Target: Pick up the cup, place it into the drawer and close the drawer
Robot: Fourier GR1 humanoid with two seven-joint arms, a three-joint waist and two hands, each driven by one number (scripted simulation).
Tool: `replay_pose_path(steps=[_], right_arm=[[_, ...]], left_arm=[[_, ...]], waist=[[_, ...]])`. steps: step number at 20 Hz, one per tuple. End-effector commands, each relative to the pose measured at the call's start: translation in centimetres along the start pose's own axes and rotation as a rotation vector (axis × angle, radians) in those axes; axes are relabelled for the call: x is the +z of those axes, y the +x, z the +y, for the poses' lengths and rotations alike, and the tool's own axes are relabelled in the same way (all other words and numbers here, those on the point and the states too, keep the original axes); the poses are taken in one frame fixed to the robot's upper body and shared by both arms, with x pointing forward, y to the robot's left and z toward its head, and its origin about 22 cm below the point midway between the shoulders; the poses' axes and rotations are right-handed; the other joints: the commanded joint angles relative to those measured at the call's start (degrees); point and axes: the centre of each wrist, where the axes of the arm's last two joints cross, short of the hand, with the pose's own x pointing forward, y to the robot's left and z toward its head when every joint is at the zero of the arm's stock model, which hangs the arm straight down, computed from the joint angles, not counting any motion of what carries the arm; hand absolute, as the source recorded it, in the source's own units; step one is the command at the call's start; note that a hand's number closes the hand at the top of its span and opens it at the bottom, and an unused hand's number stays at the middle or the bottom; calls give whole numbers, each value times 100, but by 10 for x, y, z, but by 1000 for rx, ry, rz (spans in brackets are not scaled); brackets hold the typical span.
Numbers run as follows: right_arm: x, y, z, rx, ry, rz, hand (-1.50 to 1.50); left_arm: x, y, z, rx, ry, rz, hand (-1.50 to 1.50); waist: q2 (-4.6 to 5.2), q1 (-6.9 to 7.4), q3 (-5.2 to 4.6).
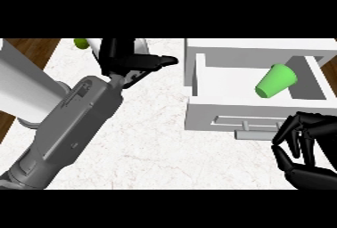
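The cup point(276, 81) lies tipped on its side inside the open drawer point(197, 75), so I judge the placing done and the closing step in hand. My right hand point(306, 151) sits just in front of the drawer, beside the handle point(253, 133), fingers point(289, 133) curled inward and holding nothing; whether a fingertip touches the handle is hard to say from up here. My left hand point(128, 60) hangs over the desk point(151, 142), left of the drawer, and its fingers point away from me. Next I'd bring the right hand against the drawer front and push it straight in.
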Motion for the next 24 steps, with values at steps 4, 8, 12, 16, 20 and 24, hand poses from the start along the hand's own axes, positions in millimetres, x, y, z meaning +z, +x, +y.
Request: replay_pose_path(steps=[4,8,12,16,20,24], right_arm=[[-4,-6,2,93,-7,86,150],[-17,-18,22,212,64,103,150],[-17,-37,30,462,205,96,150],[-26,-59,43,576,225,139,150],[-50,-84,51,600,223,139,150],[-37,-131,61,632,237,196,-150]], left_arm=[[62,14,59,29,35,17,-150],[87,18,96,2,47,30,-150],[100,14,105,45,37,39,-150],[118,30,136,10,48,19,-150],[142,17,155,14,54,23,-150],[152,33,173,16,62,31,-150]], waist=[[14,-38,1],[33,-35,1],[39,47,5],[37,11,3],[58,-96,2],[59,-88,4]])
